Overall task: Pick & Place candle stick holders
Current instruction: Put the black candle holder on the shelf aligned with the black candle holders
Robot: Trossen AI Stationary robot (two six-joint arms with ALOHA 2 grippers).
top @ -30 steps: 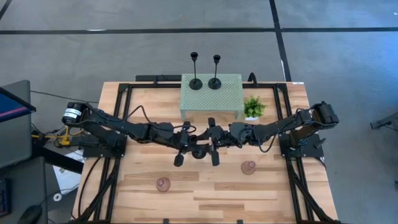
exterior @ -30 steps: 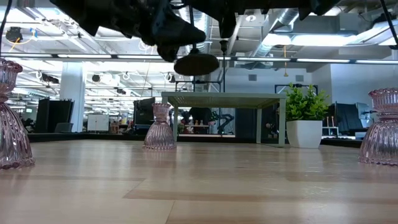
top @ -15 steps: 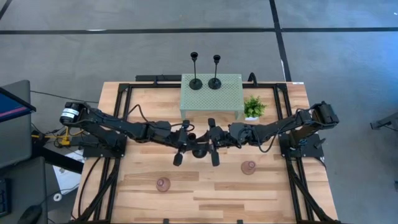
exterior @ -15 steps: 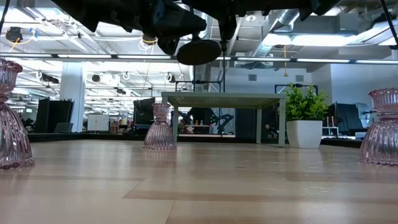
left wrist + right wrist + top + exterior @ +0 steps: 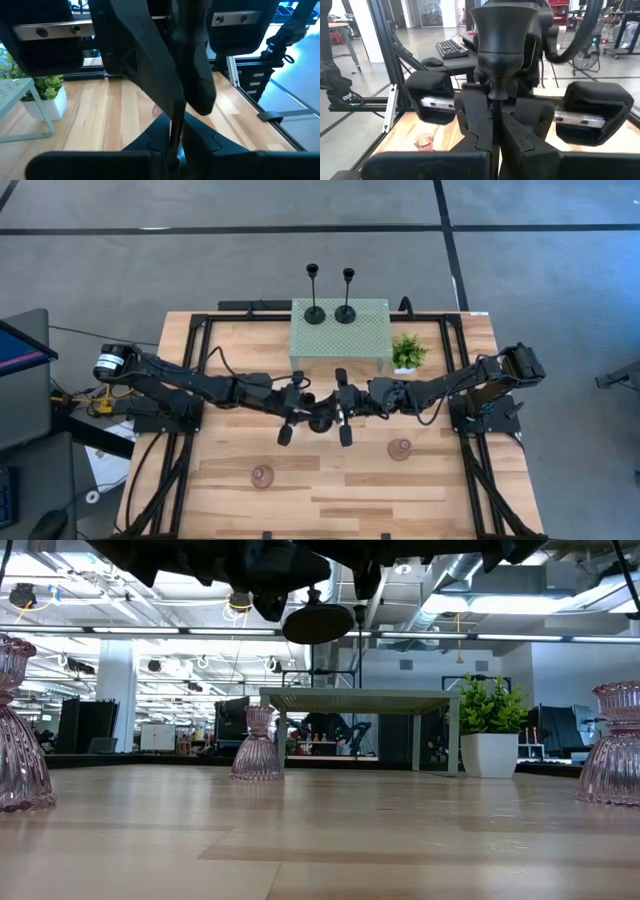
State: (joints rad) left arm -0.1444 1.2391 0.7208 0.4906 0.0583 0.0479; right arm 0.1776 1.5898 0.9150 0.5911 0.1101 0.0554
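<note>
A slim black candle stick holder (image 5: 322, 421) hangs in the air over the table's middle, between my two grippers. Its round base (image 5: 318, 623) shows below them in the low view. My left gripper (image 5: 306, 415) comes from the left and my right gripper (image 5: 338, 412) from the right; only the right one is closed on its stem. Two more black holders (image 5: 314, 312) (image 5: 345, 310) stand on the pale green mesh stand (image 5: 340, 335). Pinkish bulb-shaped holders (image 5: 262, 475) (image 5: 400, 448) stand on the near part of the table. My left gripper has the thin stem (image 5: 175, 131) between its two fingers, coming level from the table's left. The holder is clear of the table. My right gripper pinches the stem just under the cup top (image 5: 493, 102) between its two fingers, reaching level from the table's right. The cup (image 5: 502, 30) stands above the fingers and the base hangs below, lifted clear.
A small green potted plant (image 5: 406, 353) stands right of the mesh stand. A third pinkish holder (image 5: 257, 745) shows farther back in the low view. Black frame rails run along both sides of the wooden table (image 5: 330, 500).
The held black holder has risen a little: its base stands higher in the low view than a second ago. Both arms stay close together over the table's middle.
</note>
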